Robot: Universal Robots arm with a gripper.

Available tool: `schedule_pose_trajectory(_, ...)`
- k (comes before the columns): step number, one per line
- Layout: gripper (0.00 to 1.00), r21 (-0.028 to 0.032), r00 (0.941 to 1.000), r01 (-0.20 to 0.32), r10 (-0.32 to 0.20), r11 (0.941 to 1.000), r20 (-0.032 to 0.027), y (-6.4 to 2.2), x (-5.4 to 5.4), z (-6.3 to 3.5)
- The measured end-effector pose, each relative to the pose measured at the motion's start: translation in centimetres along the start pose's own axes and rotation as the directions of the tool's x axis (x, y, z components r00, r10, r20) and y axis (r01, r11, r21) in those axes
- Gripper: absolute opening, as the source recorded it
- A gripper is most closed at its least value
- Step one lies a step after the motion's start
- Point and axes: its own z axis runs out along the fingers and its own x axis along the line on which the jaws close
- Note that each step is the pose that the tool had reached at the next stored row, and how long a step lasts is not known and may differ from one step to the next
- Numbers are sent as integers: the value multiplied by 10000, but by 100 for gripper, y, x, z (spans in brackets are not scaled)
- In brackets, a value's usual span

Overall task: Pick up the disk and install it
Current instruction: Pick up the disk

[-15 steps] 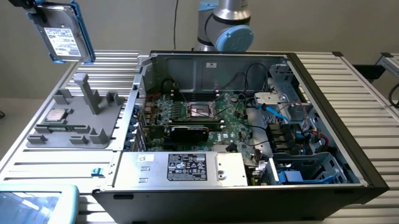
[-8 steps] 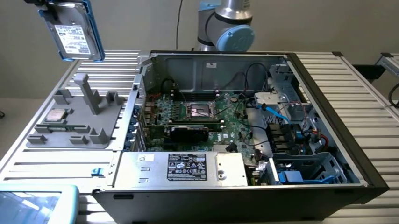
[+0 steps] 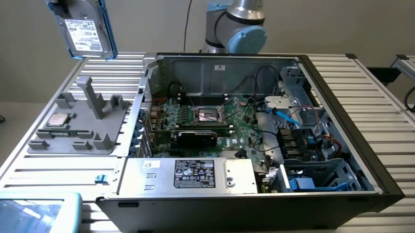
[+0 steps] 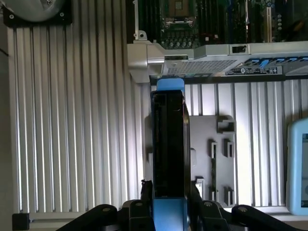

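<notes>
The disk point(image 3: 87, 34) hangs high above the table at the exterior view's far left. It is a silver-grey drive with a white printed label and blue rails, label side towards the camera. My gripper point(image 3: 65, 7) holds it from above, at the picture's edge. In the wrist view the disk point(image 4: 168, 144) is seen edge-on, dark with blue ends, clamped in my gripper point(image 4: 168, 192), one of the black fingers point(image 4: 146, 188) against each side of it. The disk is above the ribbed table and a grey fixture plate point(image 4: 211, 159), beside the open computer case point(image 4: 202, 57).
The open computer case point(image 3: 337, 97) holds a motherboard point(image 3: 214, 121), a grey power supply box with a sticker point(image 3: 194, 174) and a drive cage point(image 3: 324, 177). A grey fixture plate point(image 3: 77, 138) carries a small square chip point(image 3: 60, 120). A light blue device point(image 3: 32, 213) lies at the near left corner.
</notes>
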Motion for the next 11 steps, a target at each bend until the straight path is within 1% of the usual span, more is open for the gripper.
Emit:
schedule_pose_trajectory(3,37,31,10000,1,-1,10000,2,114,-46,-42)
schedule_pose_trajectory(4,37,32,10000,1,-1,10000,2,131,-53,-44)
schedule_pose_trajectory(9,37,31,10000,0,0,10000,1,136,-54,-43)
schedule_pose_trajectory(11,37,30,10000,1,-1,10000,10,181,-60,-45)
